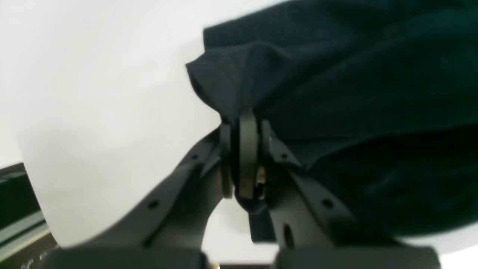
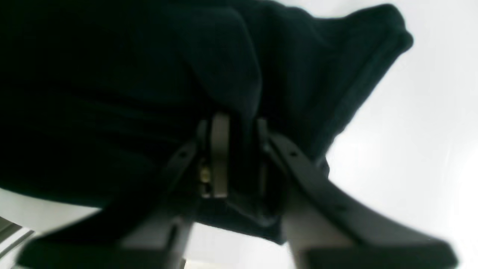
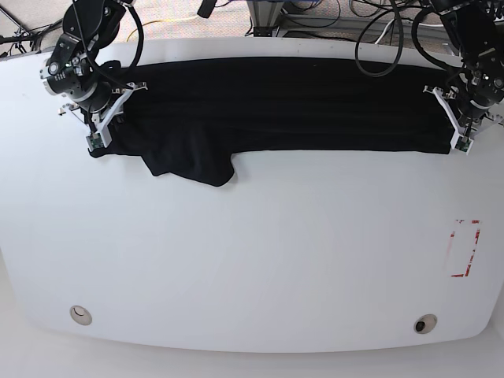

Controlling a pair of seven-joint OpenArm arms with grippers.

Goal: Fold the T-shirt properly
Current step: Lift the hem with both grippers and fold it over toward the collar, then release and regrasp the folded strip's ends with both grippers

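The black T-shirt (image 3: 276,102) lies folded into a long band across the far part of the white table (image 3: 252,252), with a sleeve (image 3: 193,161) hanging out toward the near side at left. My left gripper (image 3: 457,147) is shut on the band's near right corner; the left wrist view shows its jaws closed on a pinch of black fabric (image 1: 239,89). My right gripper (image 3: 93,145) is shut on the near left corner; the right wrist view shows fabric (image 2: 149,93) bunched between its jaws.
A red-outlined rectangle mark (image 3: 465,248) sits at the table's right side. Two round holes (image 3: 79,315) (image 3: 425,324) lie near the front edge. Cables and equipment (image 3: 315,16) stand behind the table's far edge.
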